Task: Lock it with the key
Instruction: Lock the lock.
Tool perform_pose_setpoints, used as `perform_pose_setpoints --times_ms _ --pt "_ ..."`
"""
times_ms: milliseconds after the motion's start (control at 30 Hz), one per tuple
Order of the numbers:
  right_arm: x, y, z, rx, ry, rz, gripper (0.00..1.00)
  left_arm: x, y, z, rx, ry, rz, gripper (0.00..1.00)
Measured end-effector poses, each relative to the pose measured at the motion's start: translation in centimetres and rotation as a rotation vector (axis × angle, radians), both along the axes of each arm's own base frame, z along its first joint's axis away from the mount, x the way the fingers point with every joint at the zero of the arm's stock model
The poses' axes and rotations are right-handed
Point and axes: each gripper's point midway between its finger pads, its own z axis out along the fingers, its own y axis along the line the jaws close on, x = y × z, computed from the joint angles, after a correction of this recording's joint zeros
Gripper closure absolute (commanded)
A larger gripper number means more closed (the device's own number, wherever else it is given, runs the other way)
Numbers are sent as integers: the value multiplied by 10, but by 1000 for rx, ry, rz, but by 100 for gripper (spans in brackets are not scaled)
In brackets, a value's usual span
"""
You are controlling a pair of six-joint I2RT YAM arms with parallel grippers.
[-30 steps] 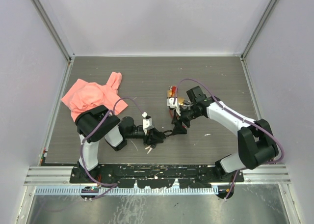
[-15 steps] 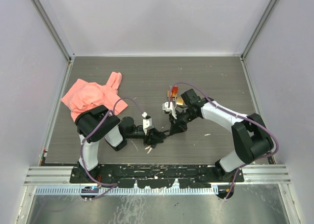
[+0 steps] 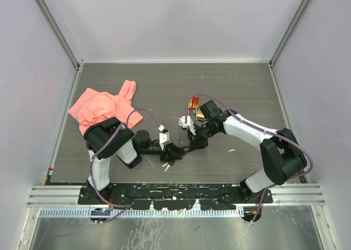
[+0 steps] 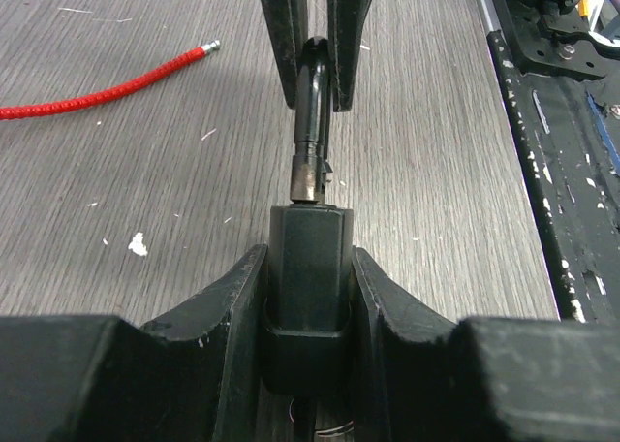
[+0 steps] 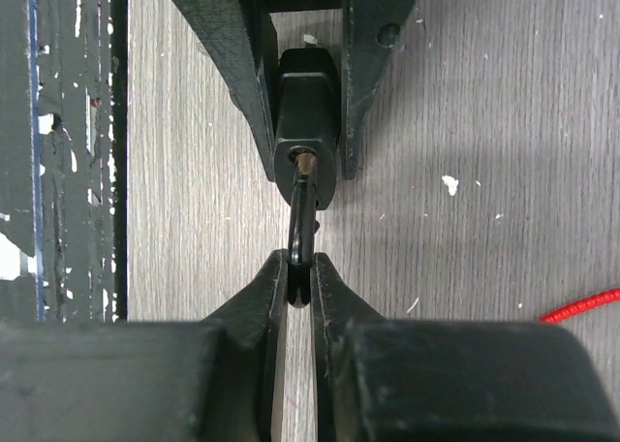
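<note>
Two grippers meet just below the middle of the top view. The left gripper (image 3: 176, 150) has its jaws clamped on the black body of the padlock (image 4: 308, 287). The right gripper (image 5: 300, 268) has its jaws pressed together, pinching the loop of the shackle (image 4: 312, 122), which stands raised out of the body. Lock and fingers sit close to the near edge, where the black, paint-chipped rail (image 3: 175, 192) runs along the bottom. Open board lies beyond them toward the back wall and to the right.

The table (image 3: 230, 80) is grey wood-grain, flecked with white chips, and shut in by pale walls on three sides. A pink cloth (image 3: 101, 107) is heaped at the left, touching the left arm's shoulder. A red cord (image 4: 97, 95) trails across the board at the upper left of the left wrist view.

The lower end of the padlock is buried between the left fingers, so its keyway is hidden. Small pale slivers (image 3: 167, 165) below the left gripper are two keys. A small orange-topped item (image 3: 193, 102) beside the right wrist is hard to make out.
</note>
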Motion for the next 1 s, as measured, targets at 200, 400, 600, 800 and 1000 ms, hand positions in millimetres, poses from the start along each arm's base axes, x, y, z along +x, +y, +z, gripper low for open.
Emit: perform_pose_setpoints --times_ms 200,400,600,800,1000 --pt "-4 7 -1 -40 -57 43 99 -3 2 0 -1 5 -17 100" --pt "-5 8 -2 -59 -65 46 99 -4 2 0 -1 -3 -23 100" --pt "-5 14 -3 -74 -38 2 99 -4 3 0 -1 8 -21 100" --pt "-11 23 -10 -132 -51 -20 99 -8 10 -1 -5 20 -35 100" --pt "-16 28 -13 -148 -51 -31 99 -9 11 -1 -7 23 -45 100"
